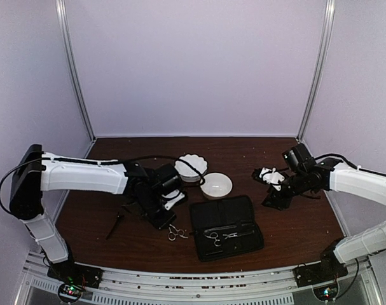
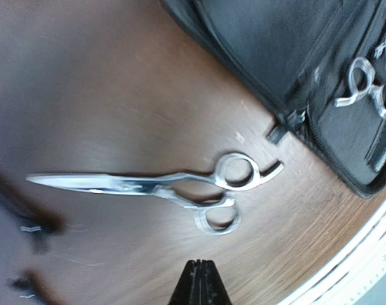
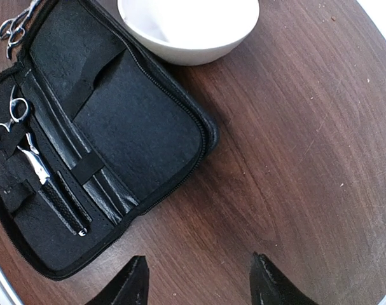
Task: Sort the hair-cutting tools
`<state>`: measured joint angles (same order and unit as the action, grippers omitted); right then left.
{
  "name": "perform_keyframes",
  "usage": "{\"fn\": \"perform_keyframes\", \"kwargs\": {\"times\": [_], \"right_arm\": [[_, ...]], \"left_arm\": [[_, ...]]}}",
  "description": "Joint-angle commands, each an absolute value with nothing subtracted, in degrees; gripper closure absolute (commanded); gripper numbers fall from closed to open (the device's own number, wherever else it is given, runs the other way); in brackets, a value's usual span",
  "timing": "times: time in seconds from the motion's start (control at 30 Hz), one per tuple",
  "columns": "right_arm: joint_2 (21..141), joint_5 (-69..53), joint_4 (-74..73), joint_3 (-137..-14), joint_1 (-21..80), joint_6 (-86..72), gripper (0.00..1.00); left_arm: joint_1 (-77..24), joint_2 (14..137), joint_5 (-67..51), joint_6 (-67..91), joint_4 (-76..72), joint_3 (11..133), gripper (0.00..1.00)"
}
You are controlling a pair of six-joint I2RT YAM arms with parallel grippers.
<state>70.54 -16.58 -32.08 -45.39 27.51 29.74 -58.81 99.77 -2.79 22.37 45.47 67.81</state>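
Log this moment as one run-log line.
left claw: shut, empty, near loose scissors | right claw: open, empty, beside case | second scissors: in case

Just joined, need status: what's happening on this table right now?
Left gripper is shut and empty, hovering over loose scissors lying on the table beside the open black case. A second pair already sits in the case. Right gripper hangs open near the case, holding nothing.

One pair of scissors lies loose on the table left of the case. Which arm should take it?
Left. The left gripper hangs close by the loose scissors, jaws shut, so they must open first. The right gripper hangs open on the far side of the case.
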Motion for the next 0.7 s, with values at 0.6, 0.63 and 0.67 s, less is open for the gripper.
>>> {"fn": "perform_keyframes", "kwargs": {"times": [0.6, 0.63, 0.67], "right_arm": [[88.44, 1.04, -36.63, -90.03, 48.40, 13.66, 0.33], [90.72, 1.98, -36.71, -91.74, 48.25, 10.79, 0.19], [92.57, 0.39, -36.03, -94.27, 47.49, 7.31, 0.03]], "left_arm": [[-30.40, 77.26, 28.46, 16.30, 31.21, 79.36, 0.02], [-28.10, 75.86, 25.51, 18.20, 28.36, 77.10, 0.02], [-26.41, 73.62, 23.27, 21.72, 25.29, 72.89, 0.02]]}}
